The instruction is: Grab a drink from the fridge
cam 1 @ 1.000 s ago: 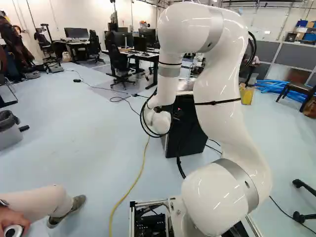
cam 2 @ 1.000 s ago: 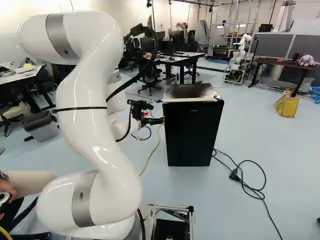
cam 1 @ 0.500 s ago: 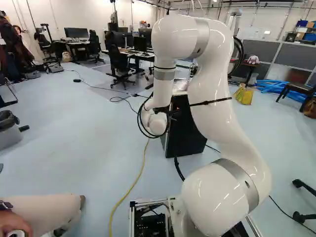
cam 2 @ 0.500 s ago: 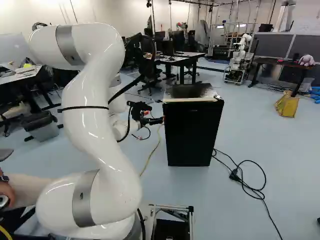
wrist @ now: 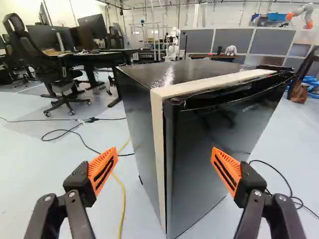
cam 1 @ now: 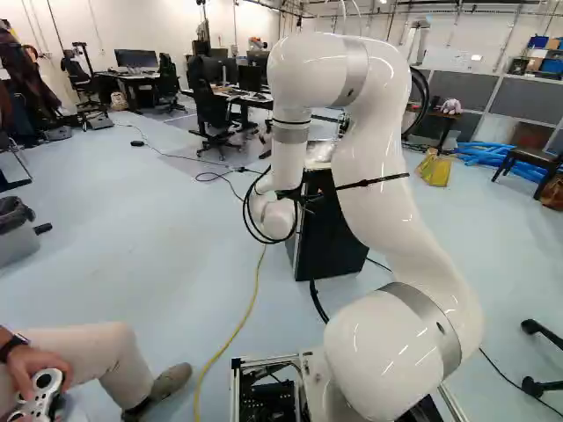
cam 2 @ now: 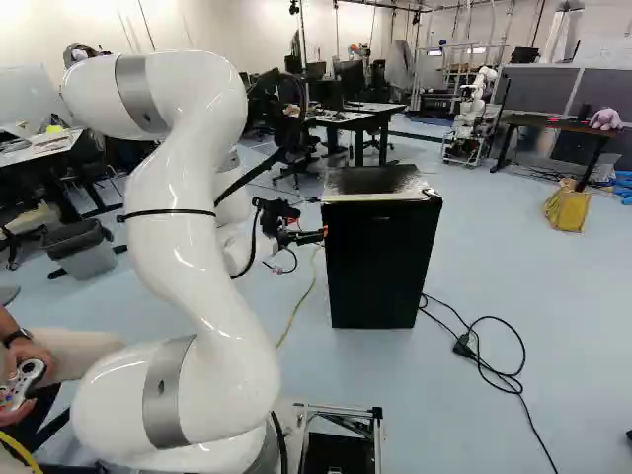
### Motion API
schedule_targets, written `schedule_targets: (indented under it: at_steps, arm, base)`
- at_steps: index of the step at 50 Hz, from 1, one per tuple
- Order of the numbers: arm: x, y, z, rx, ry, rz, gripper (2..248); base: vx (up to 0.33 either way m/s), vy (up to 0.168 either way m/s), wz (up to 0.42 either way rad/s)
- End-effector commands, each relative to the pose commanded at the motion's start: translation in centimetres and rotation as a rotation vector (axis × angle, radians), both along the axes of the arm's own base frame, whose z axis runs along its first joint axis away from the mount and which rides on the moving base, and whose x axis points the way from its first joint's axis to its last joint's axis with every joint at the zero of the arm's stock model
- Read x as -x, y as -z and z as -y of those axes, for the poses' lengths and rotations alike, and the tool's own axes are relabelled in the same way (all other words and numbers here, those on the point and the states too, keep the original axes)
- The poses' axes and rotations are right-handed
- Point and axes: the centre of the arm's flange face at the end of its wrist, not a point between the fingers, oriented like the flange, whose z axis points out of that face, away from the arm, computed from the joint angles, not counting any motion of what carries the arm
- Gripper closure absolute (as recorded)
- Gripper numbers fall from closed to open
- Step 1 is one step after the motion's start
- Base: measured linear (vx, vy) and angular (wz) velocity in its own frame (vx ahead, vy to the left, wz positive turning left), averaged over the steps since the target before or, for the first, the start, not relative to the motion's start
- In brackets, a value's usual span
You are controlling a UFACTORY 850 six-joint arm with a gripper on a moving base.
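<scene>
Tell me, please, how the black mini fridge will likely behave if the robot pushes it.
The mini fridge would probably feel stiff and heavy, being a boxy cabinet. It stands taller than wide, so a high push might tip it. Its glossy door looks slippery, so the end effector may slide there.

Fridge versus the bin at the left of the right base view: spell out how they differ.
The fridge is black with a pale edge behind its door, while the bin is grey with a black liner over its rim. The fridge is a tall box; the bin is shorter and smaller. The fridge's door is shut, whereas the bin has no lid on. Both stand upright on the floor.
</scene>
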Motion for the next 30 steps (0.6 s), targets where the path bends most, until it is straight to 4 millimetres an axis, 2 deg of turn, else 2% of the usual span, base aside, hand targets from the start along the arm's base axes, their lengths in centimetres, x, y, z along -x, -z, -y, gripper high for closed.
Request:
schedule_targets:
  at_steps: [30]
  arm:
    - [-1.1,0.2,0.8,-0.004,0.123,0.026,3]
  base:
    - [0.000,0.000,0.000]
